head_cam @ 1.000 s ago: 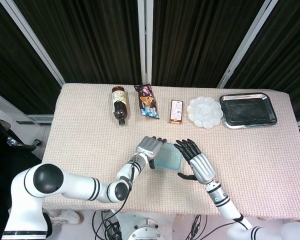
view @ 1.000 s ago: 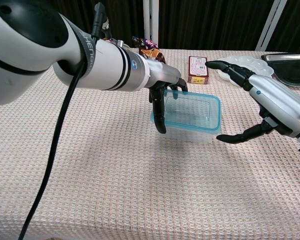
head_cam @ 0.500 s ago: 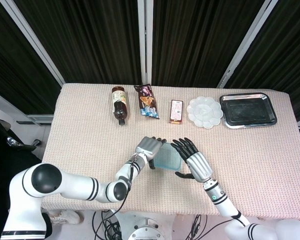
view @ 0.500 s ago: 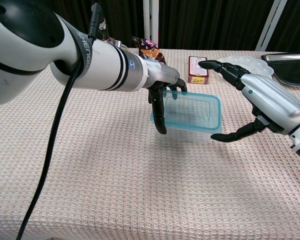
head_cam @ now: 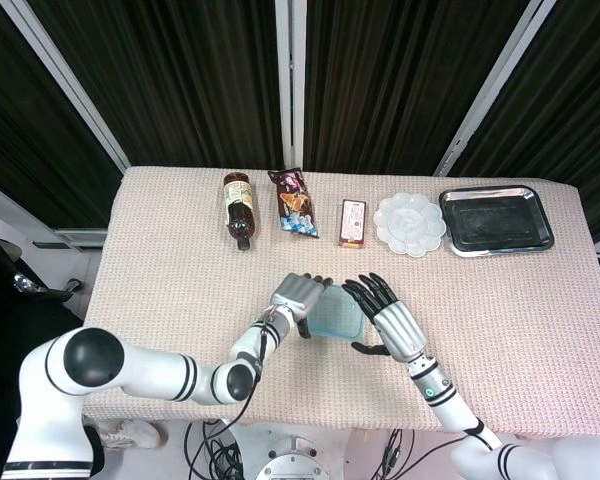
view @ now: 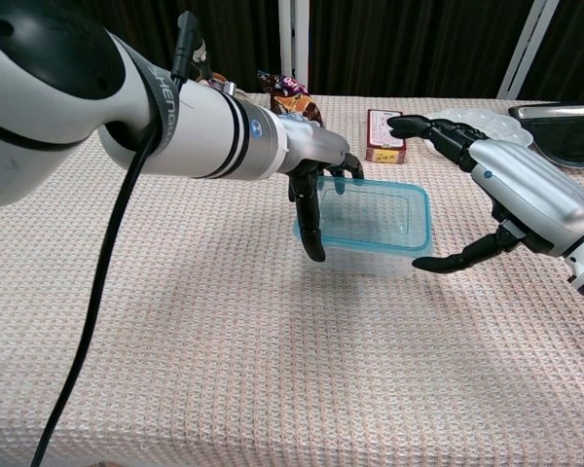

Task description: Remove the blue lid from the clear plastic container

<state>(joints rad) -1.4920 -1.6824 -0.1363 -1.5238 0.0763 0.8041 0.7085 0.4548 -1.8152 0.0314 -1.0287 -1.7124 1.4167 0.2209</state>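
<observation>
A clear plastic container [view: 370, 255] with a blue-rimmed lid [view: 375, 216] sits on the table's near middle; in the head view the lid [head_cam: 336, 313] shows between both hands. My left hand [view: 316, 170] [head_cam: 299, 296] grips the container's left end, thumb down its near side and fingers over the far edge. My right hand [view: 506, 199] [head_cam: 390, 320] hovers open at the container's right end, fingers spread above the far corner, thumb tip close by the near right corner; whether it touches is unclear.
Along the far edge lie a brown bottle [head_cam: 239, 209], a snack packet [head_cam: 294, 201], a small red box [head_cam: 353, 221], a white palette dish [head_cam: 410, 223] and a dark metal tray [head_cam: 496, 219]. The cloth-covered table [head_cam: 160, 280] spreads wide on both sides.
My right hand has moved left toward the container's right end, thumb tip coming up to the near corner. The left hand and container have stayed put.
</observation>
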